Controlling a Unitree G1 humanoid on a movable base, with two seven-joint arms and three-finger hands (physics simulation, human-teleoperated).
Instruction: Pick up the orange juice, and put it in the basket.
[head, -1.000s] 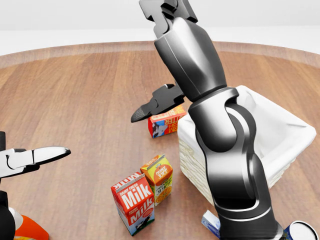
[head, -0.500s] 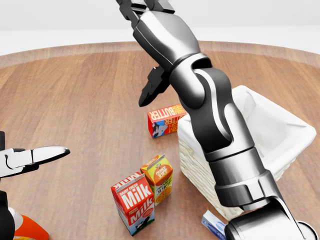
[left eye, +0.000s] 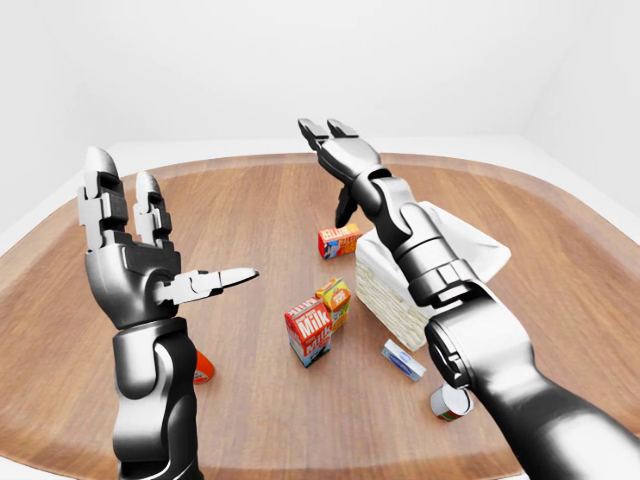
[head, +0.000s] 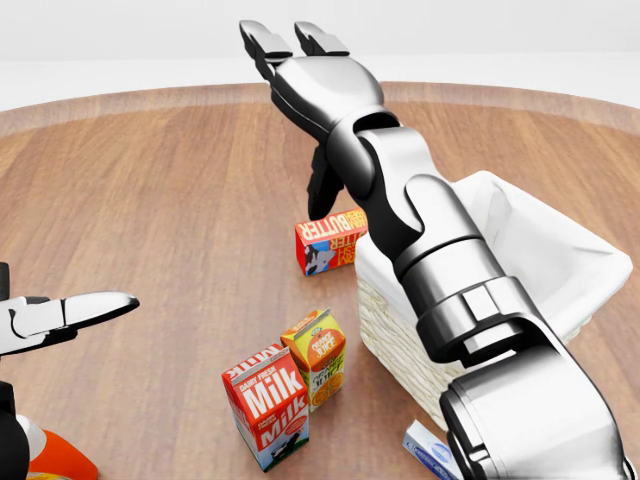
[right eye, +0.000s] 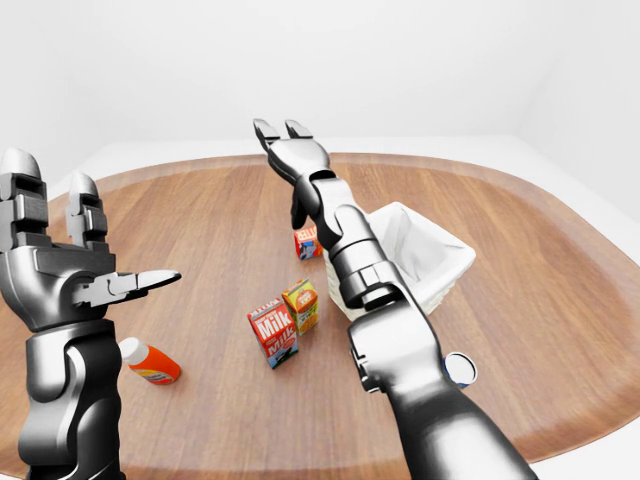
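Observation:
The orange juice (head: 318, 355) is a small yellow-and-orange carton standing upright on the wooden table, touching a red milk carton (head: 268, 405) at its lower left. Right of both sits the white-lined wicker basket (head: 545, 235), holding nothing I can see. My right hand (head: 298, 95) is raised well above the table, fingers spread open and holding nothing, over a butter carton (head: 330, 240). It is far from the juice. At the left of the left-eye view my left hand (left eye: 170, 230) is held upright, open and holding nothing.
A bottle with an orange label and white cap (right eye: 150, 362) lies near my left arm. A blue-and-white box (left eye: 402, 360) and a can (left eye: 450, 402) lie below the basket. The round table's rim (left eye: 250, 165) curves along the top.
My right hand has swung up and to the left in the head view, and the forearm now crosses over the basket's left side. Left hand and cartons are unmoved.

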